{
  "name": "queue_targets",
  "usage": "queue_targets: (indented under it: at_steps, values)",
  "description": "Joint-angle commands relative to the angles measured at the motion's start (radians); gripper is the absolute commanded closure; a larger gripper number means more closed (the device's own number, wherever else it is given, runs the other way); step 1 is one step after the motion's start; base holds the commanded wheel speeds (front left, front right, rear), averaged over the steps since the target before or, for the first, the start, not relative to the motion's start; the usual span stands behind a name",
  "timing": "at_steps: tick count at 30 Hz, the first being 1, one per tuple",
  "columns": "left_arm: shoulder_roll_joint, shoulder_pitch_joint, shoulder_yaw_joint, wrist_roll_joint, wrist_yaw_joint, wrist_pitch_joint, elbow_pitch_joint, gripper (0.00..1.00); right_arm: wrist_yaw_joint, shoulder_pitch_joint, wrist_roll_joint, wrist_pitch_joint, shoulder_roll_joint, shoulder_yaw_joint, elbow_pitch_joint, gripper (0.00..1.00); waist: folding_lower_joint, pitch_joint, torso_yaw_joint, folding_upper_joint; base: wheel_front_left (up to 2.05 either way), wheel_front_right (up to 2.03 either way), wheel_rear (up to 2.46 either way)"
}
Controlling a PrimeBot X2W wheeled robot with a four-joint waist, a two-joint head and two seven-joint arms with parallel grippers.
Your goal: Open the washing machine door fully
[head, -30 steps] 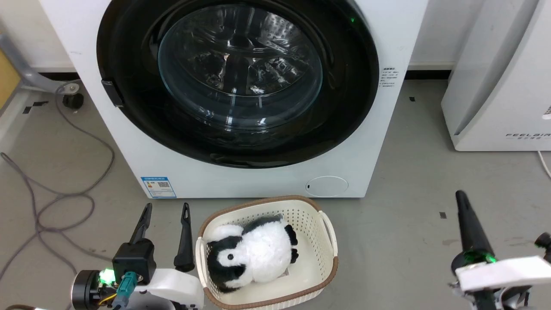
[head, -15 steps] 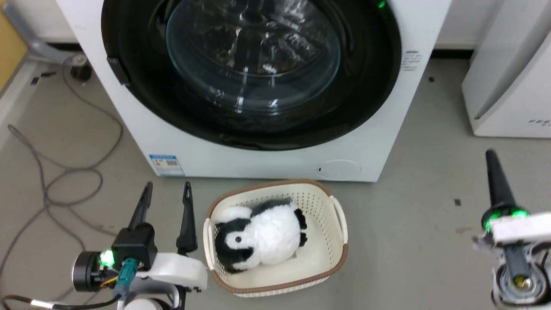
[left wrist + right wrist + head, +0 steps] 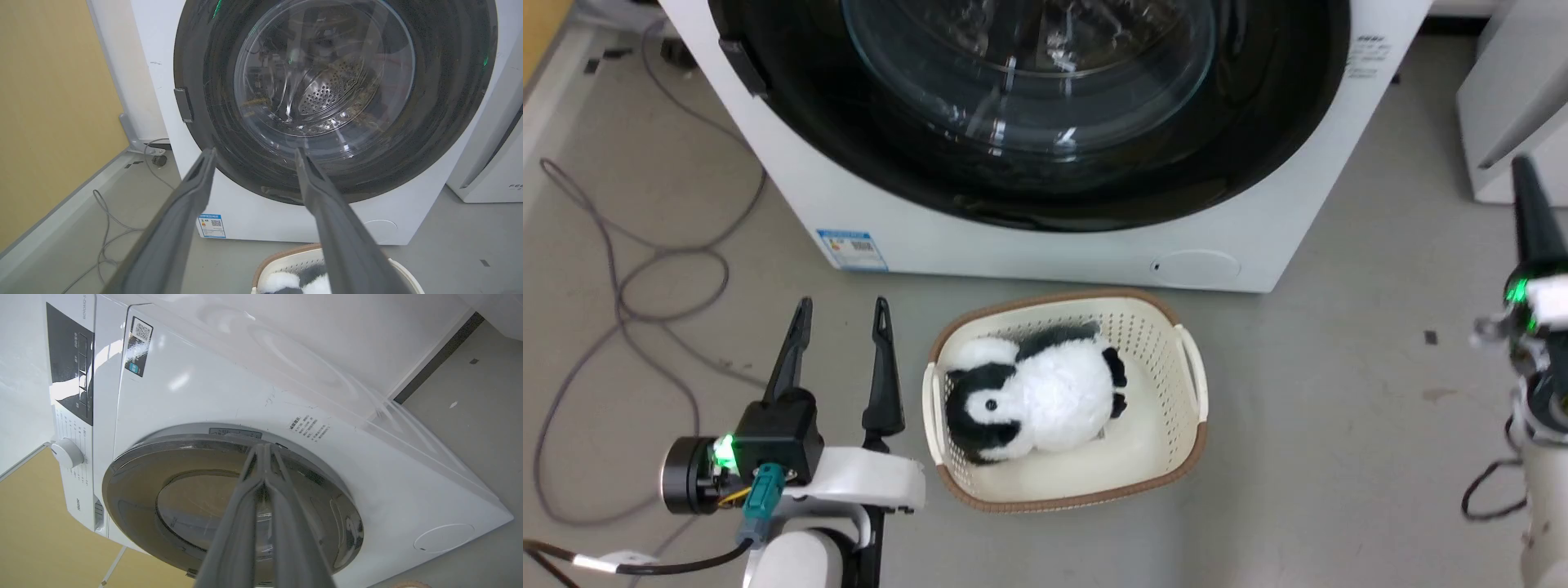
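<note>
two pincers hover above the floor (image 3: 1298, 408): the left pincer (image 3: 841, 304), fingers apart and empty, and the right pincer (image 3: 1523, 175), fingers pressed together. ahead of both, untouched, the washing machine door (image 3: 1029, 106) sits closed on the washing machine (image 3: 1054, 253).

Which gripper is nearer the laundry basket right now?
Left. The left gripper sits just beside the basket, at its left rim; the right gripper is far off to its right.

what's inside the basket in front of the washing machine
A black and white plush penguin lies in the cream basket, toward its left side; bare floor shows at its lower right. Anything beneath the toy is covered.
</note>
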Motion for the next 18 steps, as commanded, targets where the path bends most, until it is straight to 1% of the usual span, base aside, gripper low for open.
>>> queue_targets:
  at_steps: [1,18]
  values:
    - [0.001,-0.023,-0.005,-0.006,0.008,-0.010,-0.007,0.00,0.001,-0.045,0.033,0.002,-0.016,-0.002,0.023,1.00,-0.0001,0.022,0.011,0.0000,0.00,0.00,0.00]
    - [0.001,-0.105,-0.049,-0.034,0.046,-0.046,-0.019,0.00,0.001,-0.401,0.134,0.027,-0.108,0.083,0.273,1.00,-0.0001,0.152,0.067,0.0000,0.00,0.00,0.00]
